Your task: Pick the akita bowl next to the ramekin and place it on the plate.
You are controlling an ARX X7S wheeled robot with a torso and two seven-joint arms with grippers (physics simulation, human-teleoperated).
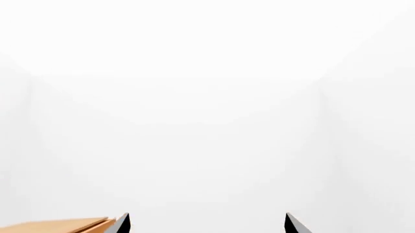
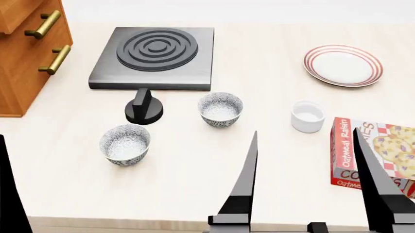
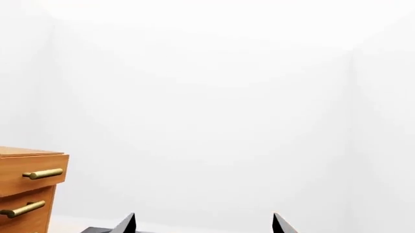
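The right gripper (image 2: pixel 304 160) is spread wide, holding nothing. It might grab the wrong bowl (image 2: pixel 125 143), not the akita bowl (image 2: pixel 220 108) beside the ramekin (image 2: pixel 307 116).

Bright, even light fills all three views, with no visible lamp. In the head view the pale tabletop (image 2: pixel 194 160) is clean and sharp, and each patterned bowl (image 2: pixel 220 109) and the white cup (image 2: pixel 306 116) cast only faint, soft shadows close beneath them. The hob (image 2: pixel 155 58) shows a mild sheen. Both wrist views are almost washed out: white walls near overexposure, room corners barely traced by pale grey gradients. No blur, grain or edge bending shows; everything is rendered crisp.
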